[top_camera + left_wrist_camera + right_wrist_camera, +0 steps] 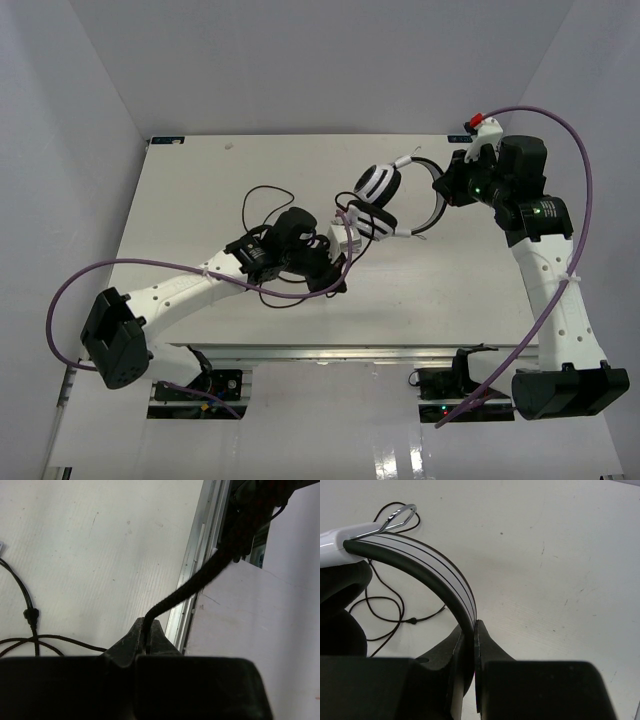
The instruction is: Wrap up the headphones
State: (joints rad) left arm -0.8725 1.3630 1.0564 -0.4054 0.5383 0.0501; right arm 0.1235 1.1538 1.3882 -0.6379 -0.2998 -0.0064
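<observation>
White table (180, 200) carries loose loops of thin black cable (262, 200) left of centre. Left gripper (147, 630) is clamped on that cable. Headphones (378, 186), 2 striped earcups, sit right of centre, their headband (430, 560) pinched by the right gripper (474, 630).

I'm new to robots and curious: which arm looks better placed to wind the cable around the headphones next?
Probably the left. The left gripper is shut on the cable, so it can carry it round, while the right gripper clamps the headband, holding the headphones.
</observation>
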